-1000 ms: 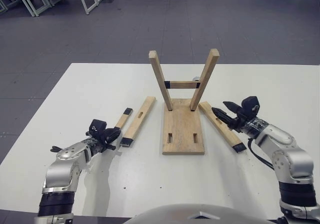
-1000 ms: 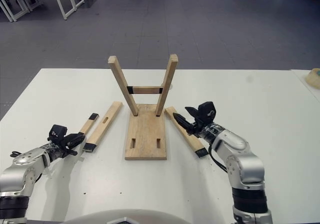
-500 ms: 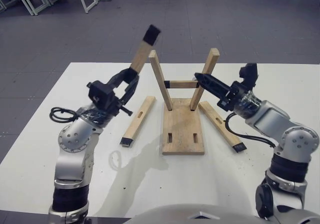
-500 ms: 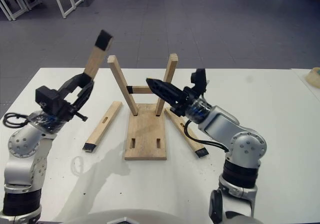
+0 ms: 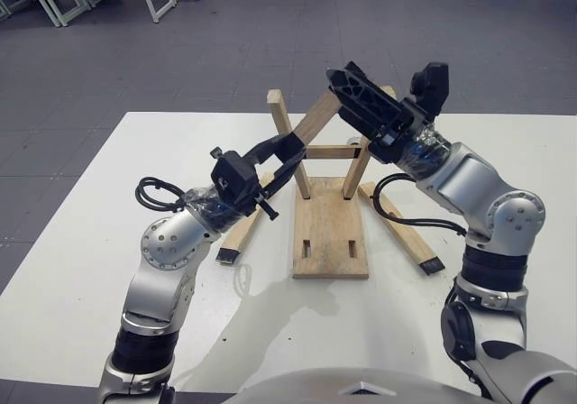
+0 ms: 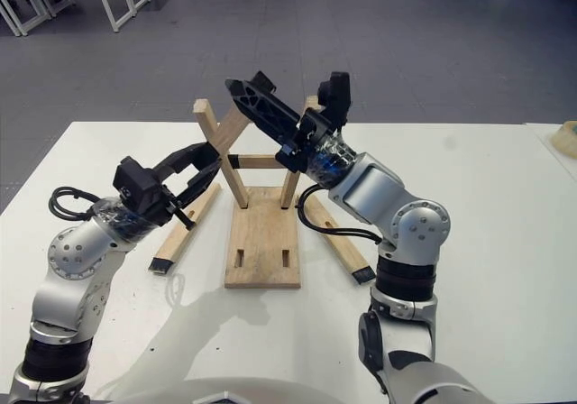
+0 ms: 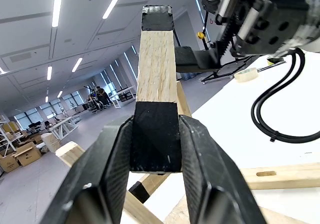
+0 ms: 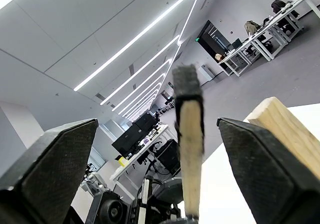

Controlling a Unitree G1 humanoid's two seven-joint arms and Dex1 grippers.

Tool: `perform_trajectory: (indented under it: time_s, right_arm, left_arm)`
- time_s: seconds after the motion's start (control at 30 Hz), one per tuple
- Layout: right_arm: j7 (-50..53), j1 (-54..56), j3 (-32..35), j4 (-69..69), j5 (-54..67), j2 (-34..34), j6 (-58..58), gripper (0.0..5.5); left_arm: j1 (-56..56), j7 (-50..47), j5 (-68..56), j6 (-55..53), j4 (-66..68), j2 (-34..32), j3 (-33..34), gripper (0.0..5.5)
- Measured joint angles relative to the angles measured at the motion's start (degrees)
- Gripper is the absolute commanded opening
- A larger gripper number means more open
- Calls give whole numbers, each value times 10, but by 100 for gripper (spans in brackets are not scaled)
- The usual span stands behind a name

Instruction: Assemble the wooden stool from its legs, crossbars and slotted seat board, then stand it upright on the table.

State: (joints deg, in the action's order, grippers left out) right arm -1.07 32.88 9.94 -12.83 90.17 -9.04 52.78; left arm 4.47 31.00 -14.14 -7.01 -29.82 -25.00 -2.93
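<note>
Left eye view: loose legs (image 5: 250,216) flank our seat board (image 5: 329,239); left pincer (image 5: 290,152) clamps a black-tipped crossbar (image 5: 317,117), right pincer (image 5: 383,84) apart.

crossbar (image 7: 156,59): pale wood, black ends | seat board (image 5: 329,233): light wood | left claw (image 7: 156,126): black | table (image 5: 90,224): white

Head stereo pair set above arms, aimed forward and down, mid-range; table (image 5: 81,242) and seat board (image 5: 330,233) shared by both eyes. Wrist cameras held very near crossbar (image 7: 156,74), tilted up toward ceiling (image 8: 75,29); crossbar seen from opposite ends.
</note>
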Motion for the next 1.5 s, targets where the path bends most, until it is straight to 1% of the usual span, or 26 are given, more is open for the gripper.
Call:
perform_trajectory:
  time_s: [0.2, 0.4, 0.47, 0.57, 0.63, 0.8, 0.83, 0.87, 0.97, 1.03, 1.1, 1.2, 1.27, 1.33, 1.4, 1.5]
  right_arm:
    - [-15, 4, -16, 6, -23, -12, -2, 301]
    - [-20, 4, -18, 8, -45, -14, -9, 175]
    - [-20, 4, -18, 10, -46, -14, -13, 142]
    - [-20, 4, -17, 12, -53, -14, -18, 74]
    - [-23, 4, -17, 12, -68, -14, -19, 42]
    - [-84, 4, -42, -2, -139, -35, -35, 42]
    - [-90, 4, -43, -2, -144, -36, -37, 42]
    - [-93, 4, -43, -2, -147, -37, -36, 42]
    - [-95, 4, -38, 0, -139, -39, -28, 42]
    - [-84, 4, -28, 4, -120, -35, -25, 42]
    - [-75, 3, -15, 4, -110, -40, -24, 42]
    - [-64, -24, 14, -4, -97, -76, -14, 42]
    - [-65, -64, 59, -18, -88, -136, 1, 42]
    - [-86, -104, 93, -31, -90, -196, 16, 42]
    - [-121, -147, 102, -35, -122, -248, 24, 42]
    - [-158, -181, 93, 0, -210, -280, 6, 42]
  left_arm:
    - [-2, 1, 6, 2, 5, -2, -1, 130]
    - [-2, 1, 10, 9, 5, -2, -1, 130]
    - [-2, 1, 10, 10, 5, -2, -1, 130]
    - [-2, 1, 10, 10, 4, -2, 0, 130]
    - [-2, 1, 10, 10, 4, -2, 0, 130]
    - [-1, 3, 15, 8, 9, -3, 0, 130]
    - [-1, 3, 15, 9, 11, -3, 0, 167]
    - [-1, 5, 15, 9, 12, -3, 0, 176]
    - [-1, 13, 16, 9, 20, -4, -1, 229]
    - [-1, 16, 22, 19, 28, -6, -1, 233]
    - [-6, 25, 45, 35, 40, -24, -3, 233]
    - [-53, 42, 81, 63, 74, -49, -18, 233]
    - [-90, 46, 95, 87, 101, -54, -21, 233]
    - [-102, 36, 121, 99, 125, -54, -26, 233]
    - [-103, 7, 154, 100, 148, -48, -26, 233]
    - [-86, -29, 171, 98, 159, -26, -24, 233]
